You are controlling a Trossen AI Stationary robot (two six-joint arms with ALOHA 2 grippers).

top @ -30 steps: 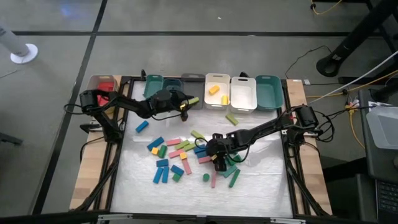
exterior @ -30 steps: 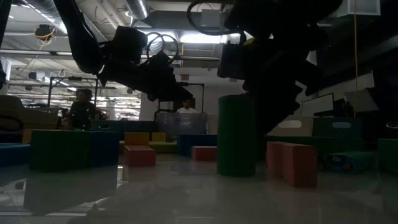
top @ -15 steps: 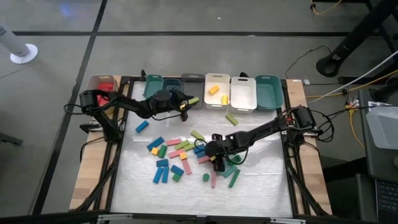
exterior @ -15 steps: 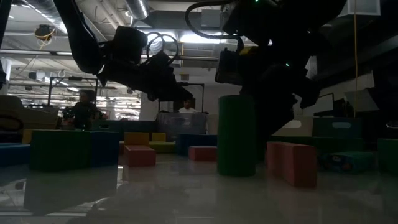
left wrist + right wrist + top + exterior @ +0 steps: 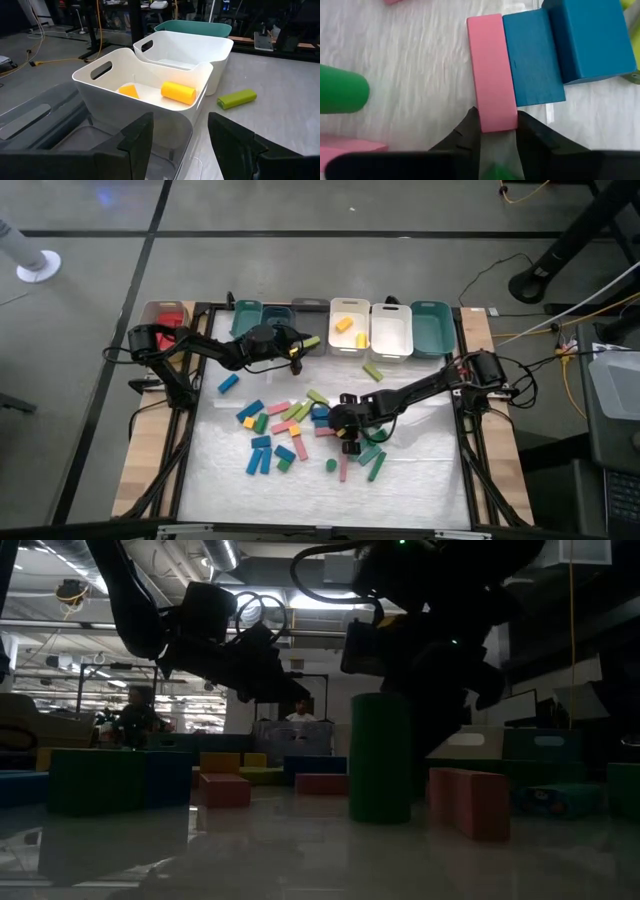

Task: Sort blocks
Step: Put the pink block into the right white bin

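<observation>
Right wrist view shows the right pincer (image 5: 497, 125) pinching the pink block's (image 5: 490, 70) end, probably to lift it for sorting, while the left pincer (image 5: 177, 135) hangs spread above the bins.

Two slender black jointed arms are seen from above, each built of rounded, bulky joint housings linked by narrow segments. Black cables are looped along both. The left gripper (image 5: 297, 352) is fitted with broad, flat, matte-black fingers (image 5: 134, 141). The right gripper (image 5: 498, 126) is fitted with tapered black fingers (image 5: 470, 131).
</observation>
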